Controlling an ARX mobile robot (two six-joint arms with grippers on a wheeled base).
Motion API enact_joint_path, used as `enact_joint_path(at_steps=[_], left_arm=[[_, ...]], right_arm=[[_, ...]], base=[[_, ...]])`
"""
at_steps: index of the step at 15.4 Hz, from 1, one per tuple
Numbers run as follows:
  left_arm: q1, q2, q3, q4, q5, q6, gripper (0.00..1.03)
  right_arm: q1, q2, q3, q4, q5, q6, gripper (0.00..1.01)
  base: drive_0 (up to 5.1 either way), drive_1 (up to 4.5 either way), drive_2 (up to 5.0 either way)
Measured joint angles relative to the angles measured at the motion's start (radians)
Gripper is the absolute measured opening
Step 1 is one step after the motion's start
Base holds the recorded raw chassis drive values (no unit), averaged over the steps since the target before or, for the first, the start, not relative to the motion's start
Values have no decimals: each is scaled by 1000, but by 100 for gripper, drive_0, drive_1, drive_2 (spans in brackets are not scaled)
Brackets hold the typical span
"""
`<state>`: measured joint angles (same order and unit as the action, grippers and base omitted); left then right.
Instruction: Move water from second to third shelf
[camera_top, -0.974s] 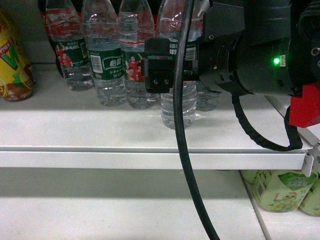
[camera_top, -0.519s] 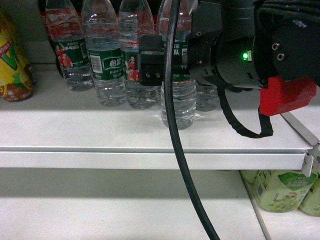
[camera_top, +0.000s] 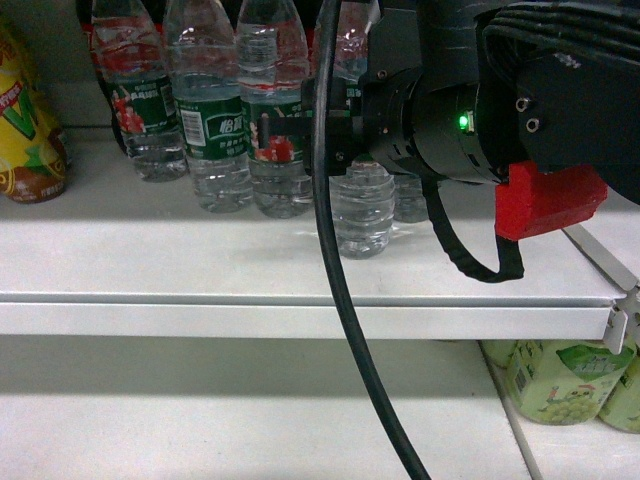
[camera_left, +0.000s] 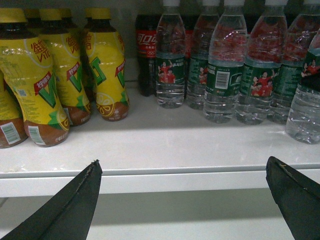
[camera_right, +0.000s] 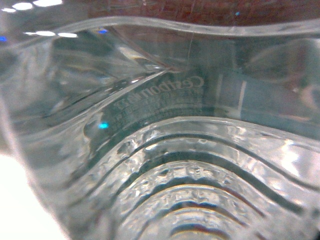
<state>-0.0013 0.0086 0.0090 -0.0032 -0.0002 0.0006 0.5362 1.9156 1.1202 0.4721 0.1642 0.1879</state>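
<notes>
Several clear water bottles with dark green labels stand in a row on the white shelf (camera_top: 200, 250). One water bottle (camera_top: 362, 215) stands in front of the row, and my right gripper (camera_top: 330, 130) has reached around its label band. One thin black finger (camera_top: 265, 135) shows just left of it. Ribbed clear plastic of this water bottle (camera_right: 190, 165) fills the right wrist view and hides both fingers. In the left wrist view the same bottle (camera_left: 304, 112) is at the far right. My left gripper (camera_left: 184, 161) hangs open below the shelf's front lip, holding nothing.
Yellow tea bottles (camera_left: 45, 75) crowd the shelf's left end, with a cola bottle (camera_left: 146, 50) behind the water row. Green drink bottles (camera_top: 560, 380) stand on the lower shelf at right. A black cable (camera_top: 345, 320) hangs in front of the shelf edge (camera_top: 300, 310).
My right arm has pushed further in towards the back left, so the front water bottle sits deeper between its jaws. The bottle has shifted slightly right.
</notes>
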Motion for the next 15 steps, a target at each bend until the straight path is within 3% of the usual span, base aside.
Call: enact_joint_path(at_steps=[2,9,15], left_arm=[[0,0,0,0,0,0,98],[0,0,0,0,0,0,98],[0,0,0,0,0,0,98]], right_arm=[[0,-21,-21,-1,-10,-2,42],[-21,-208,-234,8,-80,15,41],[-150,-498,-503,32,-120,28,41]], base=[[0,0,0],[0,0,0],[0,0,0]])
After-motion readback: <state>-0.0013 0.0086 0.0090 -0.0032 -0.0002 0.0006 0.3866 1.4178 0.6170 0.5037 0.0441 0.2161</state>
